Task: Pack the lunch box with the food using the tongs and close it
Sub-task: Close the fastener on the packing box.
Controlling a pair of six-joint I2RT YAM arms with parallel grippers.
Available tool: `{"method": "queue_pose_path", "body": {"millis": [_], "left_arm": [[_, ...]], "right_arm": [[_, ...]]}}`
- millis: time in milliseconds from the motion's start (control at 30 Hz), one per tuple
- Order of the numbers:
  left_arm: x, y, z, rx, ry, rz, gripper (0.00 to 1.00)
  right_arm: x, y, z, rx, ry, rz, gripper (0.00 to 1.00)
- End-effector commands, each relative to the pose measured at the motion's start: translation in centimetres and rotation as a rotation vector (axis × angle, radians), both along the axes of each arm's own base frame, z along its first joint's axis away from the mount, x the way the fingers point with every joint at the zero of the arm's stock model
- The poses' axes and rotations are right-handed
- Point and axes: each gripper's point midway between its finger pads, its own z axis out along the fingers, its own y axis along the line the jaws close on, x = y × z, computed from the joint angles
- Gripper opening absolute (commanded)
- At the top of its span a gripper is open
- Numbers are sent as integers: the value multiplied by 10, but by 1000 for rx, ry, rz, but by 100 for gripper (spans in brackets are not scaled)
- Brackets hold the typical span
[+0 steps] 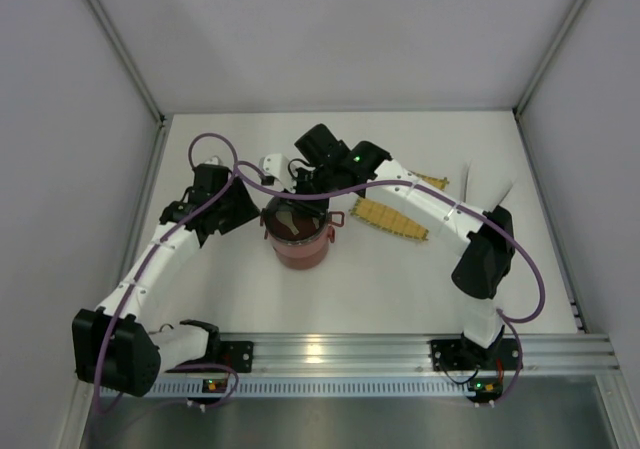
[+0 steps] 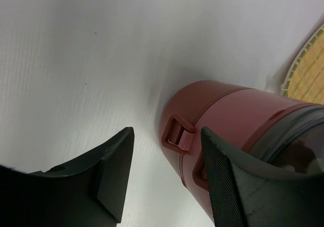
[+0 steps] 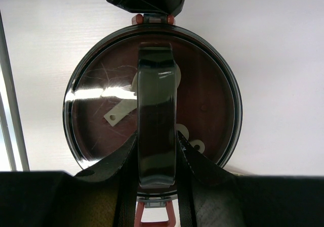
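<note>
While half-closed, right hand (image 3: 157,147) on lid (image 3: 101,110).

No writing, label, brand name or number can be read anywhere, not on the lunch box (image 1: 298,251) and not on the table (image 1: 400,289).

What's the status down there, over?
Copy: left gripper open beside lunch box side latch. And right gripper shut on lid handle. Tiers stacked, lid on. Nothing seen blocking.
</note>
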Motion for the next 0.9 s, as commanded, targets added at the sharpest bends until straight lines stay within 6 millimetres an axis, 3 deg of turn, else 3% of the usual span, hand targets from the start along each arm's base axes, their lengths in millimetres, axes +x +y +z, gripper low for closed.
{"method": "queue_pose_path", "body": {"millis": [0, 233, 400, 667, 867], "left_arm": [[9, 3, 21, 2, -76, 23, 61], [9, 20, 33, 63, -96, 96, 61], [11, 31, 54, 99, -156, 133, 63], [13, 27, 79, 83, -191, 111, 63], [13, 24, 97, 70, -222, 91, 63]], "right_arm": [[-5, 2, -22, -47, 38, 7, 2], [-5, 0, -23, -52, 39, 5, 3], [-3, 0, -21, -53, 30, -1, 6], [-1, 0, -18, -49, 23, -16, 12], [3, 0, -10, -35, 4, -44, 26]]}}
